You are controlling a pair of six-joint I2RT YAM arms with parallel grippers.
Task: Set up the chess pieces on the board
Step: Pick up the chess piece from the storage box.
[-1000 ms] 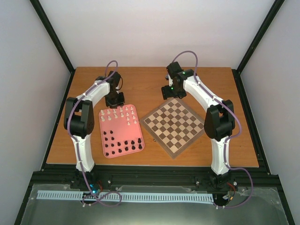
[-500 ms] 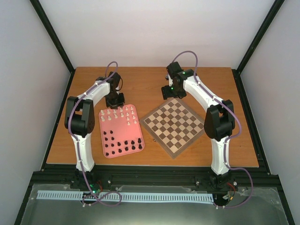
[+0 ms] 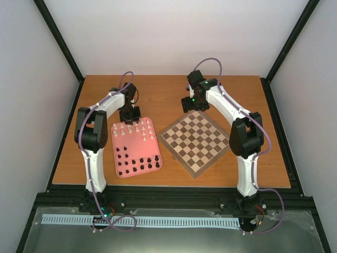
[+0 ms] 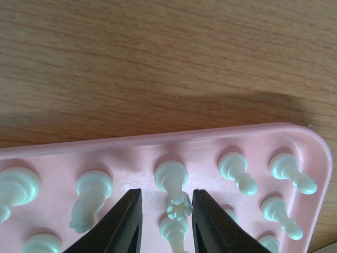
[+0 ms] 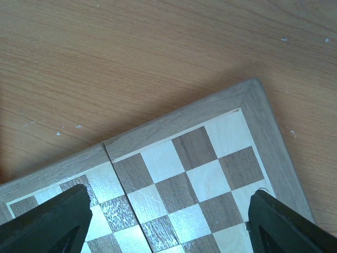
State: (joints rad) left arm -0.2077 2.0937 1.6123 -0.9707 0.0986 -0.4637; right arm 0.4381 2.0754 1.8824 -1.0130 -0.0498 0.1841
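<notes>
Over pink tray (image 4: 316,142) | left hand (image 4: 166,203) straddles white piece (image 4: 171,176), grip unclear | right hand (image 5: 168,203) released above board (image 5: 210,163)

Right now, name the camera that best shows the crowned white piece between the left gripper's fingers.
Left wrist: the crowned white piece shows close up, flanked by the left gripper. The top external view shows only tiny white specks on the pink tray. The right wrist shows only the board.
</notes>
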